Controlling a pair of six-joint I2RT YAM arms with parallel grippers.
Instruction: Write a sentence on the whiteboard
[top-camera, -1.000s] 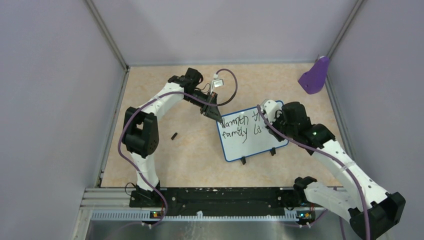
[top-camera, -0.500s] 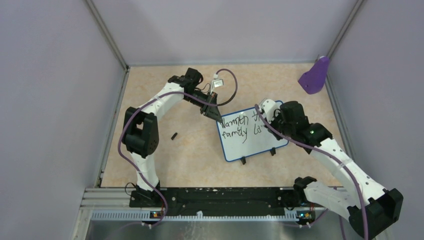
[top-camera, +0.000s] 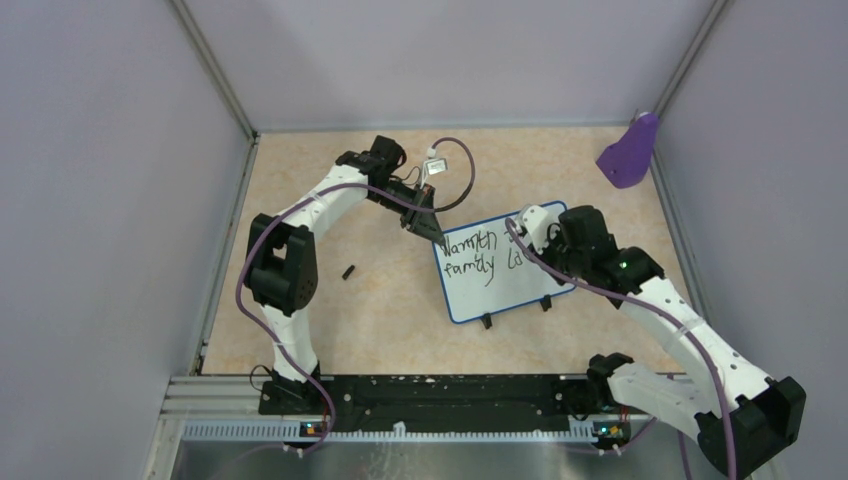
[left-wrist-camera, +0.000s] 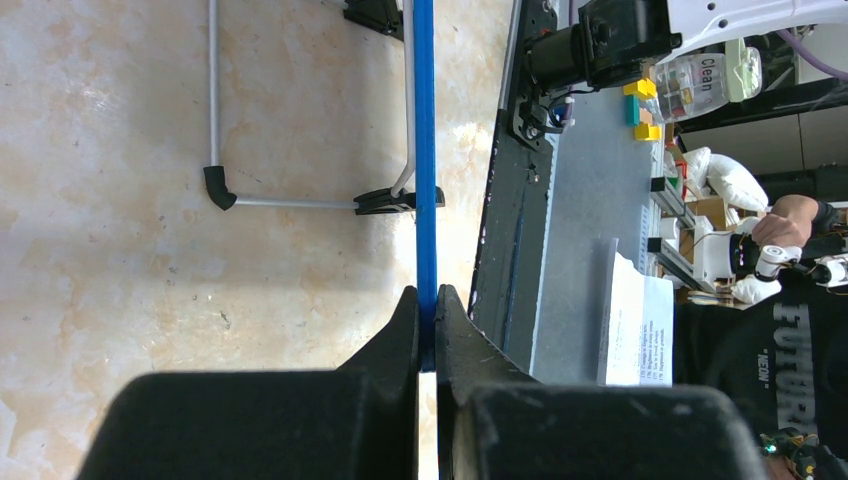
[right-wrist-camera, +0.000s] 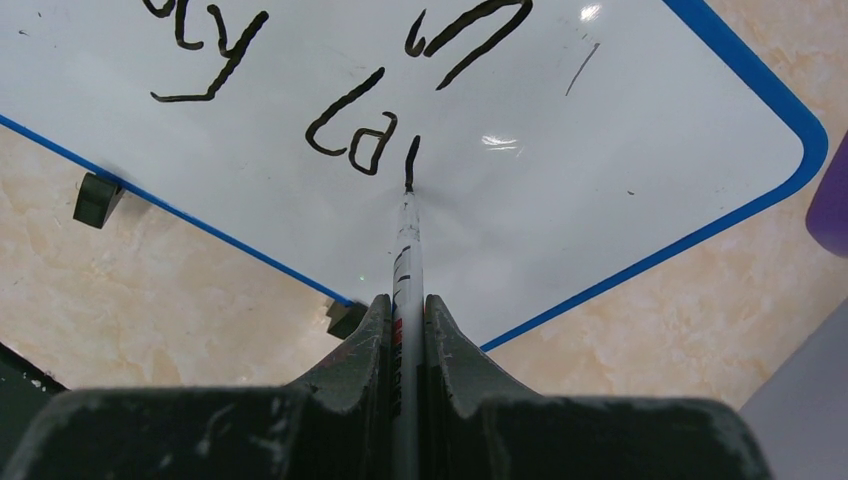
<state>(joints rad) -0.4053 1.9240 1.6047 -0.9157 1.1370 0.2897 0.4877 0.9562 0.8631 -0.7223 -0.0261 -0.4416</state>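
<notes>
The whiteboard (top-camera: 510, 292), white with a thin blue rim, lies tilted on the table's middle. My left gripper (top-camera: 428, 227) is shut on its upper left corner. In the left wrist view the blue rim (left-wrist-camera: 425, 150) runs edge-on into the left gripper (left-wrist-camera: 427, 312). The sentence (top-camera: 478, 256) is black handwriting in two lines, and its last letters (right-wrist-camera: 350, 130) show in the right wrist view. My right gripper (top-camera: 543, 243) is shut on a white marker (right-wrist-camera: 406, 250). The marker's tip touches the whiteboard (right-wrist-camera: 620, 150) just right of the last letters, at the foot of a short stroke.
A purple scoop (top-camera: 630, 152) leans in the far right corner, and its edge (right-wrist-camera: 830, 200) shows in the right wrist view. A small black cap (top-camera: 348, 271) lies left of the board. Grey walls close three sides. A black rail (top-camera: 440, 390) spans the near edge.
My right gripper has shifted slightly left over the board with the marker, now covering the end of the first line. The left gripper and the board have not moved.
</notes>
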